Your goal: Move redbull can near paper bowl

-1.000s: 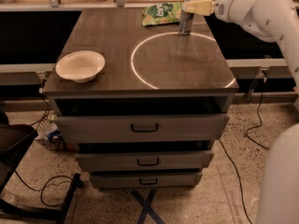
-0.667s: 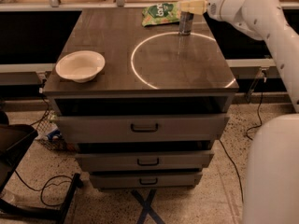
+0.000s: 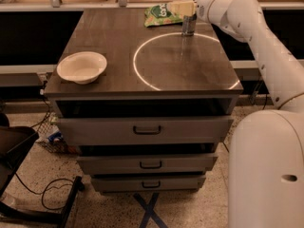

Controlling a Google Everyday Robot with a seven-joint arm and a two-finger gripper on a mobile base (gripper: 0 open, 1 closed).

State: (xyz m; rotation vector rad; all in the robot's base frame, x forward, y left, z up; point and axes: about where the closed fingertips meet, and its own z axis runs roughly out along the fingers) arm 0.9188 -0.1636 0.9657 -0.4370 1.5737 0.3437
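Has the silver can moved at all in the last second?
No. The redbull can stands on the white ring's far edge as before, with the gripper at its top.

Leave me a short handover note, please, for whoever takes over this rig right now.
Tool: at the far right of the cabinet top, right at the top of the redbull can. It is open and does not grip the can.
Redbull can: upright on the far right of the top, next to the green snack bag.
Paper bowl: at the near left corner, well apart from the can.
Done: the tool is at the can.
Left: secure the can, carry it across to the near left and set it down upright close to the bowl.
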